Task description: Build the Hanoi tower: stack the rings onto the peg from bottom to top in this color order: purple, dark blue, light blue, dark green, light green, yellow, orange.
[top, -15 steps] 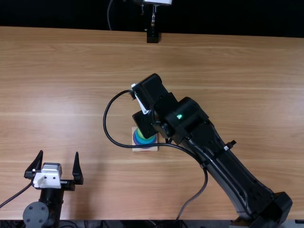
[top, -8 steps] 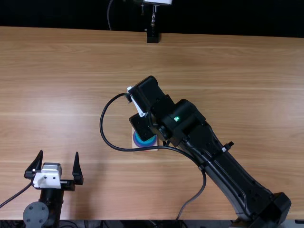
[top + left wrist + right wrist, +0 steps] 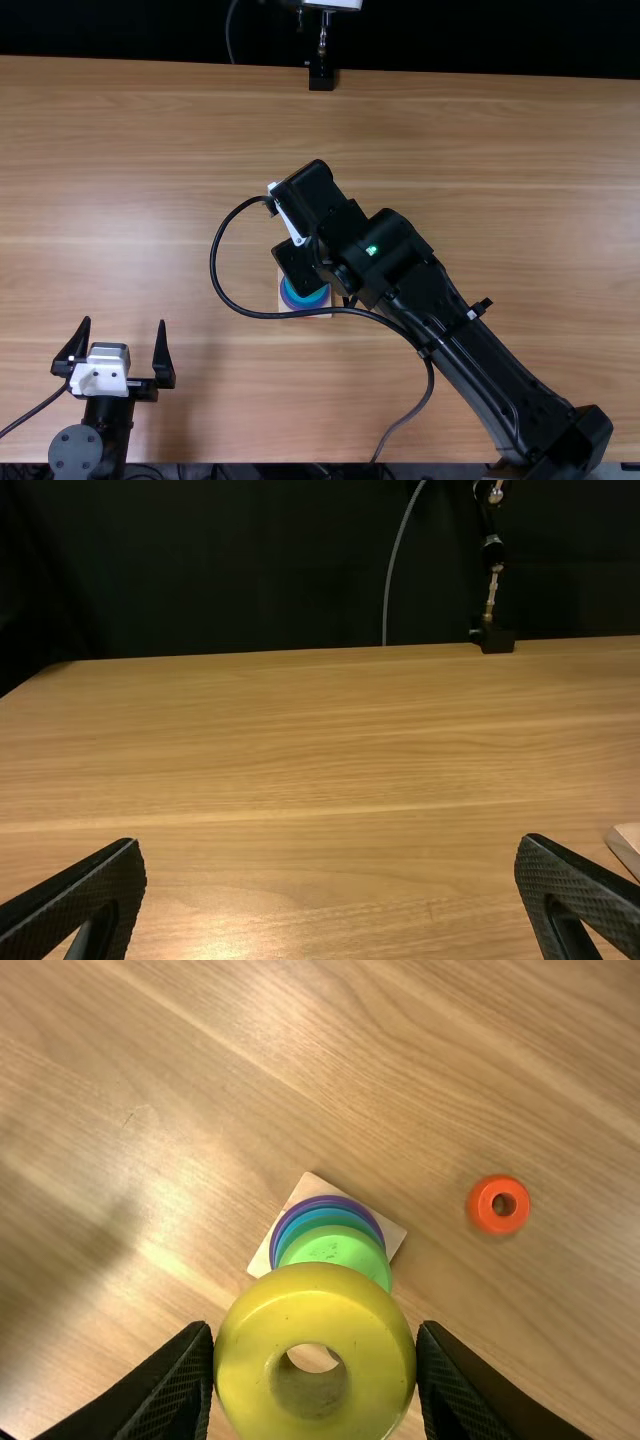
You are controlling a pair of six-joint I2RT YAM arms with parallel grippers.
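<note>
The right gripper is clasping a smooth, thick yellow ring, which is overlapping the green top of the purple, blue and green stack in the right wrist view.
An orange ring is lying apart on the table, while the left gripper is standing open; compared with a second ago, the right arm is sitting slightly closer to the near edge, covering the stack's green.
</note>
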